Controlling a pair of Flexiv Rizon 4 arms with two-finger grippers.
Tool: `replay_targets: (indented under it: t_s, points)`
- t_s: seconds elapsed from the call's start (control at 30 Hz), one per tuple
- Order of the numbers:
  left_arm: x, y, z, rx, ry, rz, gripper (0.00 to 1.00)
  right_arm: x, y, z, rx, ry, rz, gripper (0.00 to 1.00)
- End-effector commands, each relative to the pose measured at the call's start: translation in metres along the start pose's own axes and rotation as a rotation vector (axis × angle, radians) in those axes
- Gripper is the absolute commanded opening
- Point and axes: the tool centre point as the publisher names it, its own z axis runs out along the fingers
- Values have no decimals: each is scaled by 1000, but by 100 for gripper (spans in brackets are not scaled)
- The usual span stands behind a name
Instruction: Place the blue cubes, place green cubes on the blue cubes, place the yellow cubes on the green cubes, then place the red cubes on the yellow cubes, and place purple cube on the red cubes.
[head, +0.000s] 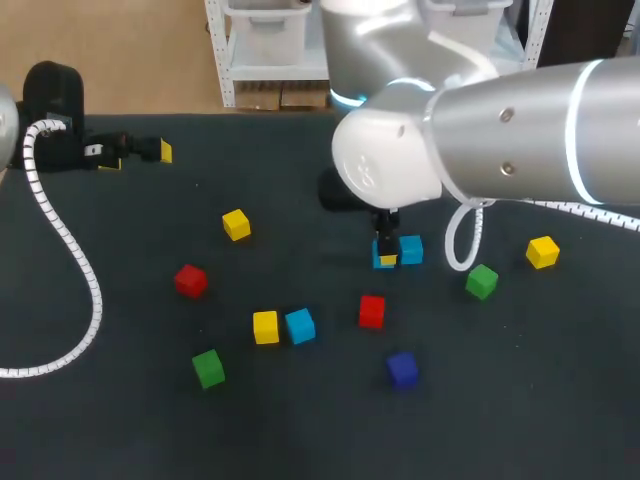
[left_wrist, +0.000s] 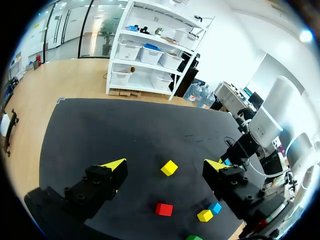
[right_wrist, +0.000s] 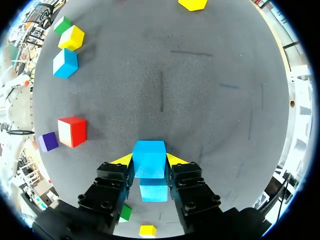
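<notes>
My right gripper (head: 385, 252) (right_wrist: 149, 160) is shut on a blue cube (right_wrist: 149, 157), low over the dark mat near its middle. A second blue cube (head: 411, 249) (right_wrist: 153, 189) sits right beside the held one. A third blue cube (head: 300, 325) lies next to a yellow cube (head: 265, 326). Scattered around are a red cube (head: 371, 311), a purple cube (head: 402, 369), a green cube (head: 481, 281) and another yellow cube (head: 542, 252). My left gripper (head: 130, 150) (left_wrist: 165, 164) hangs open and empty at the far left back of the table.
More cubes lie on the left half of the mat: a yellow one (head: 236, 224), a red one (head: 190, 281) and a green one (head: 208, 368). A white coiled cable (head: 70, 250) trails across the left of the table.
</notes>
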Motion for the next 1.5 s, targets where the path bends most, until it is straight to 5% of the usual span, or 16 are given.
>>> replay_targets:
  t_s: [0.03,0.67,0.8,0.87,0.9,0.93,1.5]
  points:
    - [1,2,0,11,-5,2,100,-1,-2,2,0,-2,2,17]
    - [1,2,0,11,-5,2,100,-1,-13,0,15,9,22,21]
    - [1,2,0,11,-5,2,100,-1,-11,2,12,19,25,31]
    - [1,2,0,11,-5,2,100,0,-11,3,8,21,28,48]
    - [1,2,0,11,-5,2,100,0,-11,4,4,23,32,80]
    - [1,2,0,11,-5,2,100,1,-11,5,2,24,32,100]
    - [1,2,0,11,-5,2,100,30,-24,-35,61,-51,83,100]
